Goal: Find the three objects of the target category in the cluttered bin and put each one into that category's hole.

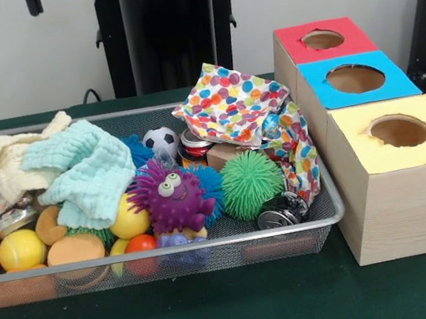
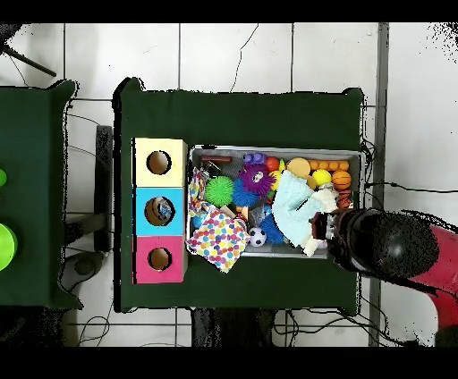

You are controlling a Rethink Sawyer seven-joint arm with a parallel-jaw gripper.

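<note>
Above the bin (image 1: 334, 212), at eleven o'clock, gripper (image 1: 9, 7) tips show, open. Search step, nothing held. Next: descend, lift cloths (image 1: 83, 174) off toys; holes (image 1: 398, 130) at three o'clock.

In the front view you see the gripper (image 1: 9, 7) only as two short black tips, each a narrow bar with a rounded lower end and no visible markings. They stand apart. Right of those tips you see the pedestal (image 1: 167, 31): a black upright column with a lighter vertical strip on its face and a wide black plate across its top. In the overhead view you see the arm (image 2: 394, 250) as a bulky rounded black housing joined to a red shell on its right side.
</note>
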